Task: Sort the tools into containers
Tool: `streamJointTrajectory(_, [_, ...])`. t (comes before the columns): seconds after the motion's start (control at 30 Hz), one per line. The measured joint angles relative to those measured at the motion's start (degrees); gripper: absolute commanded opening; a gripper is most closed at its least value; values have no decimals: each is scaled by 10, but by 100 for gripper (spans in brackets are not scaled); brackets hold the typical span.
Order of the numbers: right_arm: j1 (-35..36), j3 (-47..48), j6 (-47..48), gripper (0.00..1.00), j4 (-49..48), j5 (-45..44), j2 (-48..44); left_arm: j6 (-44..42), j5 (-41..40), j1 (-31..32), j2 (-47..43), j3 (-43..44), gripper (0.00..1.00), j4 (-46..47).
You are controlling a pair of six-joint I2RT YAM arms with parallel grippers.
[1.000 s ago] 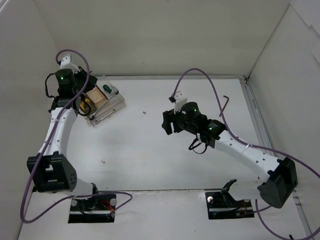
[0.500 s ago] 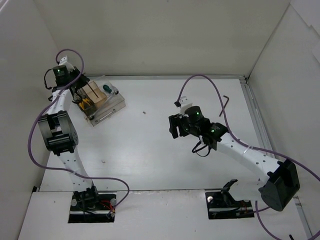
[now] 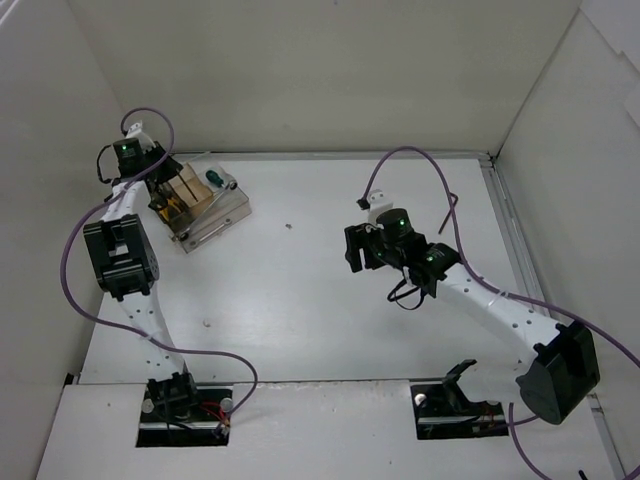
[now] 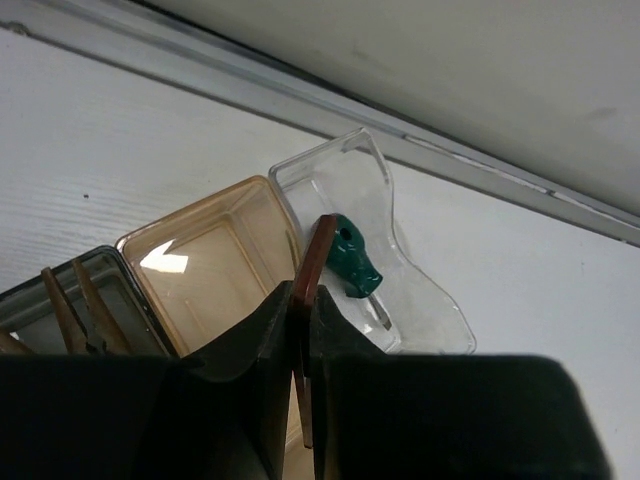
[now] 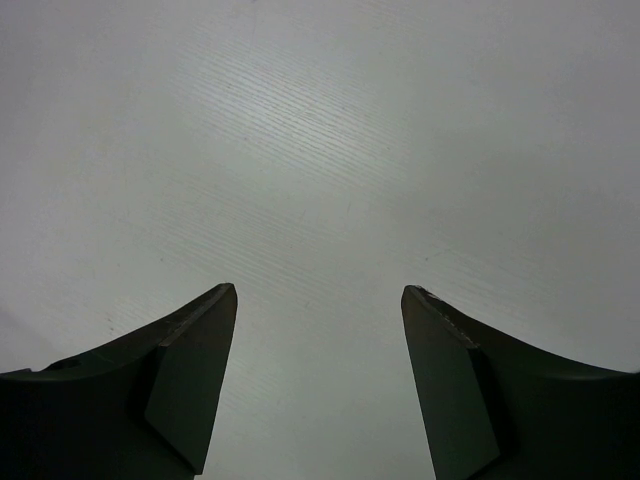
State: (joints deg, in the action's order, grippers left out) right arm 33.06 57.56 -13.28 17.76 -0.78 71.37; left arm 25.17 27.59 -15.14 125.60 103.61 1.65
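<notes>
Black left gripper: fingers pressed together, pinching one slim reddish-brown flat bar. The bar's long axis runs up and away, its tip tilted right, over the tray.

One clear plastic compartment tray, at the table's far left.

One green-handled screwdriver in the clear end compartment, handle toward the back wall, shaft toward the camera.

One pair of yellow-handled pliers in the grey compartment; the yellow shows overhead only.

Black right gripper: fingers spread above the bare white table.

One dark L-shaped hex key, seen overhead only.
</notes>
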Motion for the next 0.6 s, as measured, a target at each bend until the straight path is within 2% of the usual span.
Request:
streamJointTrajectory(0.1, [-4, 0, 0, 65, 1, 0, 0, -5, -5, 1, 5, -15, 14, 0])
streamJointTrajectory(0.17, [-6, 0, 0, 65, 2, 0, 0, -7, -6, 1, 5, -24, 15, 0])
streamJointTrajectory(0.23, [-6, 0, 0, 65, 3, 0, 0, -8, -6, 1, 5, -32, 22, 3])
streamJointTrajectory(0.4, [-13, 5, -1, 69, 16, -5, 0, -11, -2, 3, 5, -40, 55, 4])
streamJointTrajectory(0.53, [-40, 25, -13, 67, 28, -30, 6, -18, -6, 7, -10, -60, 81, 3])
streamJointTrajectory(0.6, [-63, 39, -23, 65, 34, -46, 15, -22, -11, 11, -24, -69, 86, -6])
